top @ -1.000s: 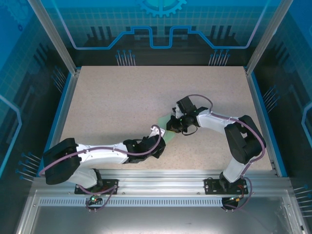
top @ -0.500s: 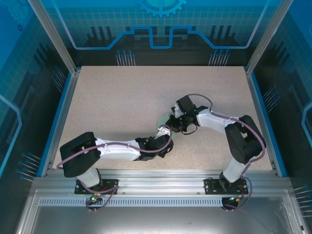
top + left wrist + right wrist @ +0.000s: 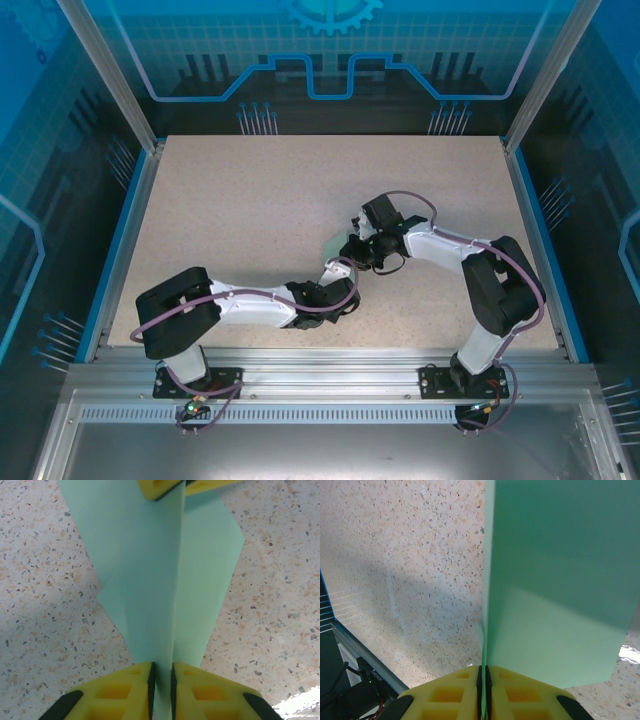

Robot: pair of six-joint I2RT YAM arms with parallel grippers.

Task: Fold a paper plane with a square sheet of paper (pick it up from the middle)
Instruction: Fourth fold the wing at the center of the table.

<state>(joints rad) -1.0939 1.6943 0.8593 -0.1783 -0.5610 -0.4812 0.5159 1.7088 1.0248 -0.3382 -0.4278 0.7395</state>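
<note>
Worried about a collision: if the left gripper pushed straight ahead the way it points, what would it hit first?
Probably the right gripper, pinching the far end of the same folded paper that the left gripper straddles; depth is unclear.

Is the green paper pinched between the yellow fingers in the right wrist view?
Yes, the folded green paper stands on edge, and its lower edge runs into the closed yellow fingers of the right gripper.

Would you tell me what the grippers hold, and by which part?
The paper plane, by its centre crease: left gripper still closing around one end, right gripper at the other.
</note>
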